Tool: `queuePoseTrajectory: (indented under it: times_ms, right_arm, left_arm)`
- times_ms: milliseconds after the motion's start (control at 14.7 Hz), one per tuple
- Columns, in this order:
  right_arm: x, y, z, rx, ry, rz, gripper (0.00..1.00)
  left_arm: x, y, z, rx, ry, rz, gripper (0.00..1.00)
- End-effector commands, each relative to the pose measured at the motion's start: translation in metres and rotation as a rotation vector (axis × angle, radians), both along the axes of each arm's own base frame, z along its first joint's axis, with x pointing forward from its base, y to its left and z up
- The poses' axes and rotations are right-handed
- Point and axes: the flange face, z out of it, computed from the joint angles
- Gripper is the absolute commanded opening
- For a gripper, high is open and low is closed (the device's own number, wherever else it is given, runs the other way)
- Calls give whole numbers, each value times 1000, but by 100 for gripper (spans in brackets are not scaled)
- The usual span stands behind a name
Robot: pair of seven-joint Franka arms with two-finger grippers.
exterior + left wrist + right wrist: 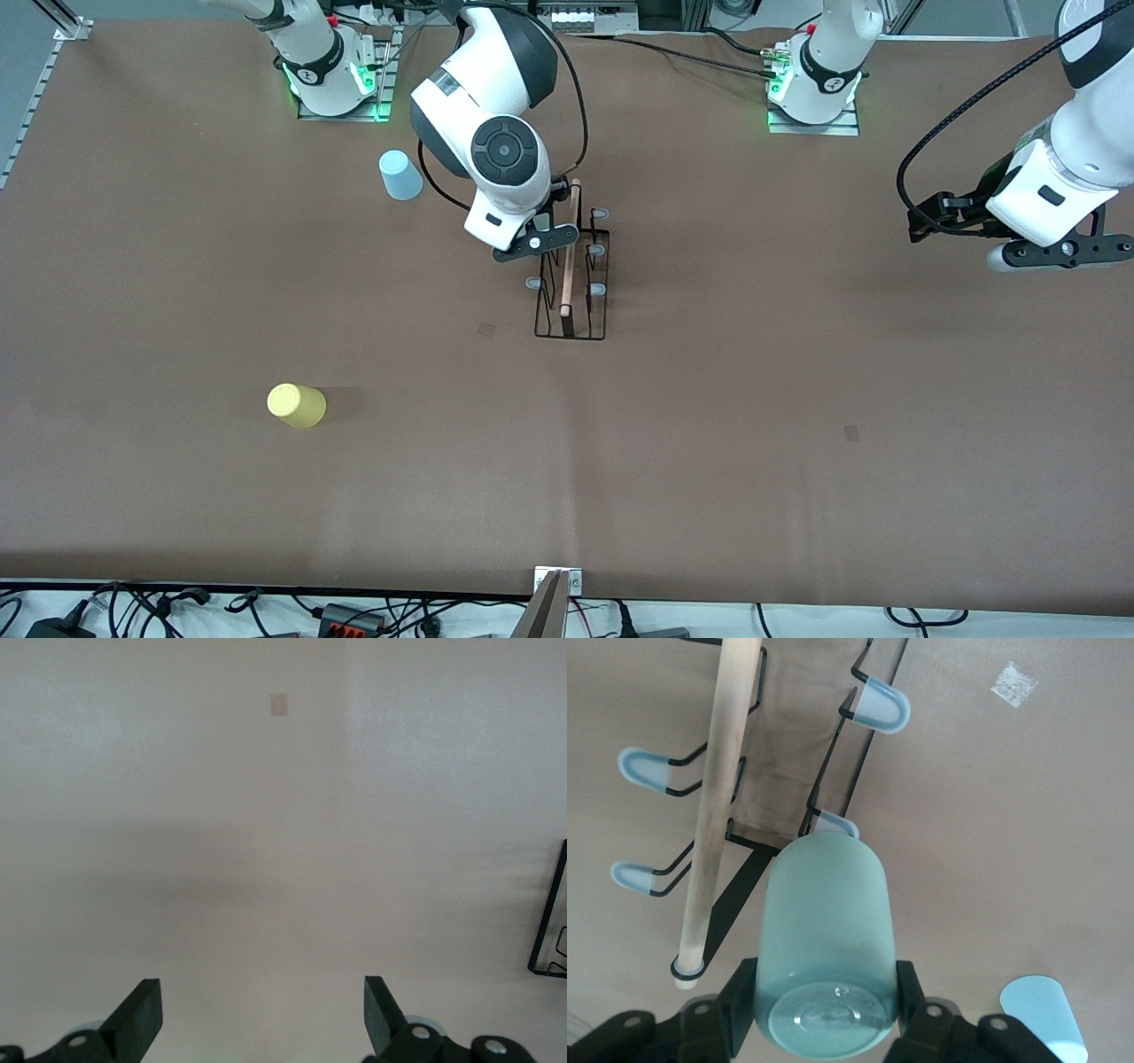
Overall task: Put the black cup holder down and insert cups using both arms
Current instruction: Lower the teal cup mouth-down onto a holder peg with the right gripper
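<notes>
The black cup holder (571, 335) stands mid-table, its wooden rod handle (722, 797) on top and its pale-tipped pegs sticking out at the sides. My right gripper (824, 992) is over the holder beside the handle, shut on the base end of a mint green cup (824, 912). The cup's mouth points at a peg (834, 825) whose tip shows just past the rim. In the front view the right gripper (540, 241) hides this cup. A light blue cup (400, 175) stands near the right arm's base. A yellow cup (297, 405) lies nearer the front camera. My left gripper (261, 997) waits open over bare table.
The left gripper (1059, 252) hangs at the left arm's end of the table, apart from the holder. Small tape marks (851, 432) (486, 330) lie on the brown mat. Cables and a metal bracket (558, 580) line the table's front edge.
</notes>
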Motion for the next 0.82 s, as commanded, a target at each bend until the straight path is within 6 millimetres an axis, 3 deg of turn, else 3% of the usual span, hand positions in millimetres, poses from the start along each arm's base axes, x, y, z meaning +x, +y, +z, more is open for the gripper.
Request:
queuePoseTrajectory:
  times_ms: [0,409,749]
  right_arm:
    - [-5,3,5,-9,5,-25,15]
    - [-10,7,18,-67,-15,-232,15]
    - [-24,16,30,-72,-20,-256,15]
  left_arm:
    - [-5,1,2,20,1,6,100]
    - [-5,3,1,18,3,0,100]
    - [-5,3,1,18,3,-2,100]
